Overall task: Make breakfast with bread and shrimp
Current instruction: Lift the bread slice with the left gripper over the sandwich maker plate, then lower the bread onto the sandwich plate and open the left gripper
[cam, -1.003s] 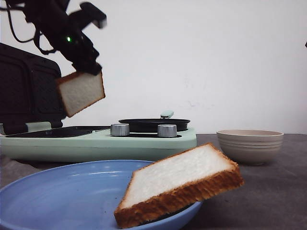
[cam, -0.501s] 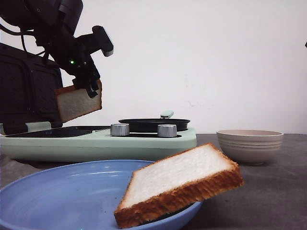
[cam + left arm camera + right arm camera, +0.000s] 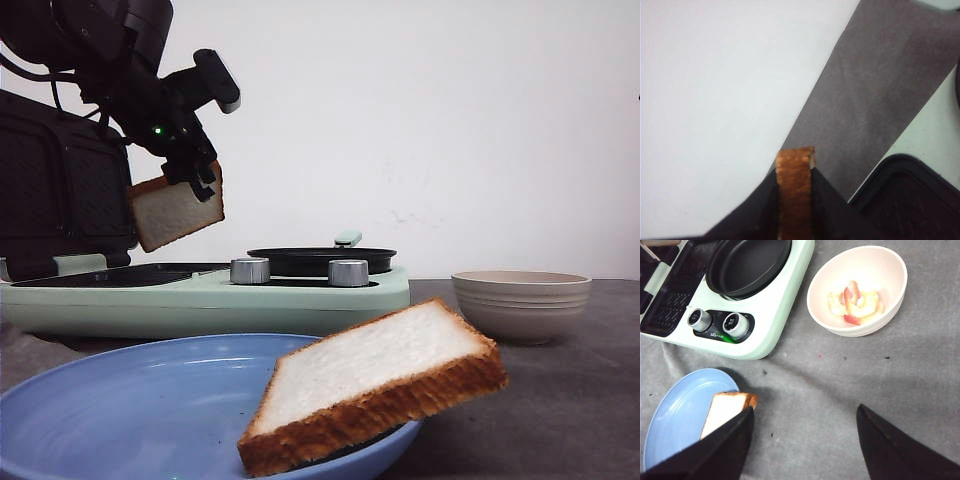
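Gripping one bread slice (image 3: 175, 211) by its crust edge, the left pincer (image 3: 205, 180) hangs above the cooker (image 3: 210, 292); open air surrounds it. Right pincer (image 3: 805, 440) is spread, second slice (image 3: 722, 412) on the plate's rim (image 3: 675, 405) beside it.

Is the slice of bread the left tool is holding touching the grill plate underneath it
Apart. In the front view the held bread slice hangs from the left tool with white wall visible between its lower edge and the grill plate.

Shrimp (image 3: 856, 301) in a bowl (image 3: 890, 287); bread (image 3: 724, 411) on a blue plate (image 3: 675, 415).
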Tool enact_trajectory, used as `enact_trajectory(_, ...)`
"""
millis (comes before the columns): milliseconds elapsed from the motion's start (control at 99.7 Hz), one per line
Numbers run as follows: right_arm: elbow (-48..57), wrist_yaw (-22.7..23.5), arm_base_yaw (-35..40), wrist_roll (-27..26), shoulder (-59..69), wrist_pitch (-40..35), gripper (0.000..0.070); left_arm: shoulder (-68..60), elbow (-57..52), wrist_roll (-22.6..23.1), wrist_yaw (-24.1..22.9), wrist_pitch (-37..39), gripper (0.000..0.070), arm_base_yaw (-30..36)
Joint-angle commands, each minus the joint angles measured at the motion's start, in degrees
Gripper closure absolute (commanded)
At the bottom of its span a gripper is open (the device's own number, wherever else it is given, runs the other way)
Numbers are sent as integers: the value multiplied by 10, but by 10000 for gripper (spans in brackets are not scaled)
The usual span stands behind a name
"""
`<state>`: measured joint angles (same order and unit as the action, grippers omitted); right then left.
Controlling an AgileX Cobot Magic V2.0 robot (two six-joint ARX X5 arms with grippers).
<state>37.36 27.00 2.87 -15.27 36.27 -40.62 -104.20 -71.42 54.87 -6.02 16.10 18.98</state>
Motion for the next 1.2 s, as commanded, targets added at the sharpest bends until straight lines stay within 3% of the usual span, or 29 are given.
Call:
enact_trajectory(0, 10, 0, 0, 7, 3, 2, 296, -19, -14, -3, 4, 7, 700, 1)
enact_trajectory(602, 10, 0, 0, 7, 3, 2, 296, -34, -14, -18, -6, -17, 692, 1)
enact_trajectory(882, 10, 0, 0, 8, 3, 3, 296, -34, -14, -26, -30, -73, 444, 1)
enact_trajectory(1003, 10, 0, 0, 8, 3, 3, 296, -33, -14, -49, -35, -90, 255, 1)
enact_trajectory(1073, 10, 0, 0, 8, 3, 3, 296, -33, -14, -50, -35, -97, 220, 1)
enact_trajectory(1193, 10, 0, 0, 8, 3, 3, 296, -30, -14, -52, -35, -111, 218, 1)
